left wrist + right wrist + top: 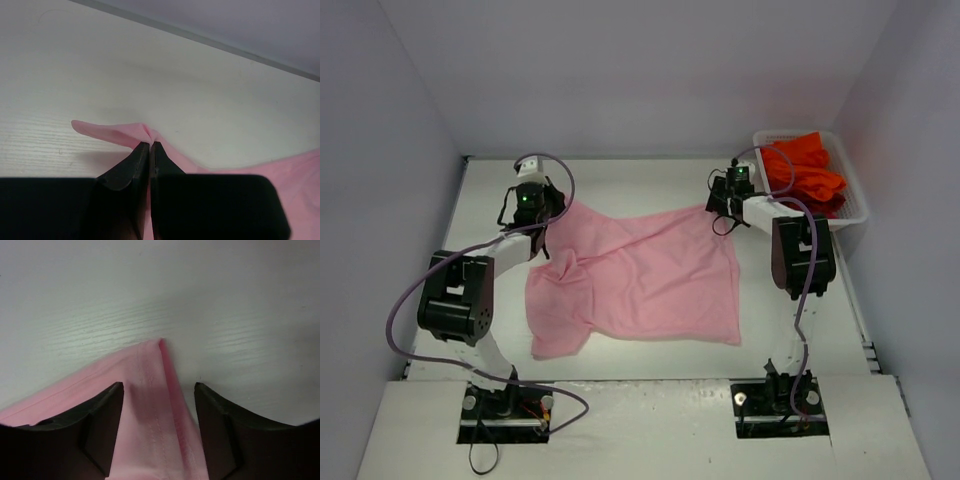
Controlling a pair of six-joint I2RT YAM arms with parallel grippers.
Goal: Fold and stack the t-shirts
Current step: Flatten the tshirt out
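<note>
A light pink t-shirt (640,275) lies spread, partly rumpled, in the middle of the table. My left gripper (550,206) is at its far left corner and is shut on a pinch of the pink cloth (110,132), its jaws (150,145) pressed together with the fabric bunched at their tips. My right gripper (718,212) is at the far right corner. It stands open (159,387), with the hemmed corner of the pink t-shirt (147,365) lying flat on the table between its fingers. Several bright orange-red t-shirts (805,170) are heaped in the basket.
A white mesh basket (858,195) stands at the back right against the wall. The shirt's near left part is folded over itself (560,320). White walls close in the table at the back and on both sides.
</note>
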